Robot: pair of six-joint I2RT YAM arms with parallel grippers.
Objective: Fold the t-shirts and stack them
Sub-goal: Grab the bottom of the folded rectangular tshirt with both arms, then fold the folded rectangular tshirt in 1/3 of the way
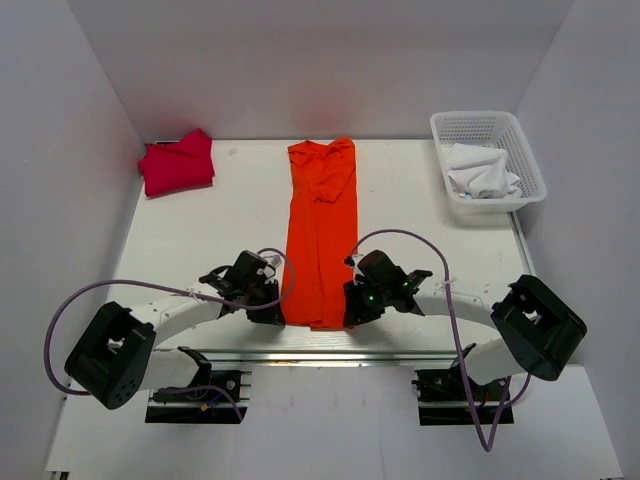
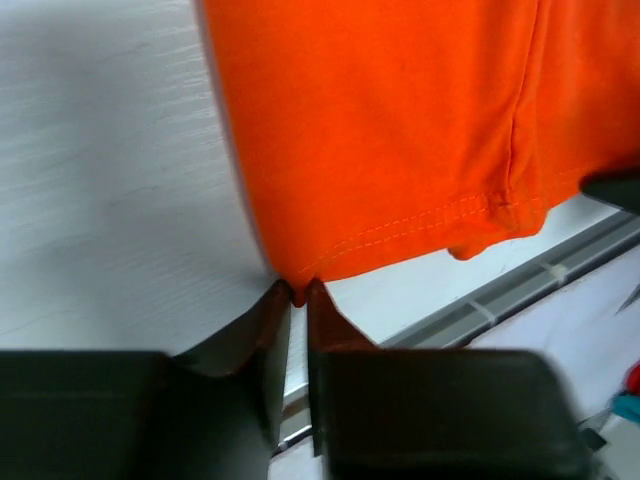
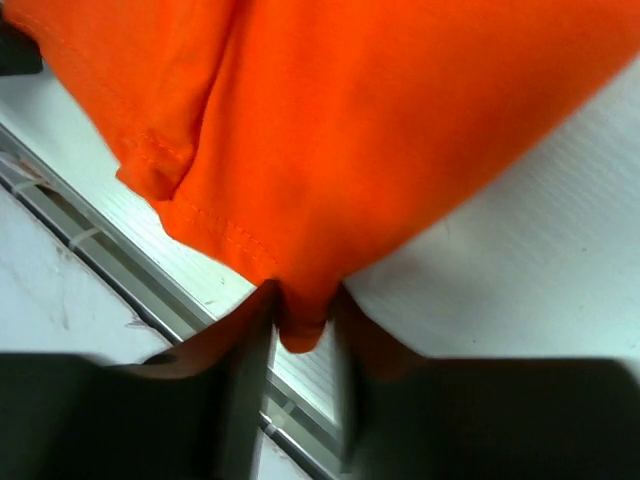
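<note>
Left end effector (image 2: pixel 298 297) and right end effector (image 3: pixel 300 325) each clamp a near hem corner of the orange t-shirt (image 1: pixel 322 230), a long strip running from them toward the far edge of the surface (image 1: pixel 420 250).

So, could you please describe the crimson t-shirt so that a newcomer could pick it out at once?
On the white table, look to the far left corner. There lies the crimson-pink t-shirt, folded into a small bundle. Unlike the orange t-shirt stretched down the middle, it is compact and deep red.
</note>
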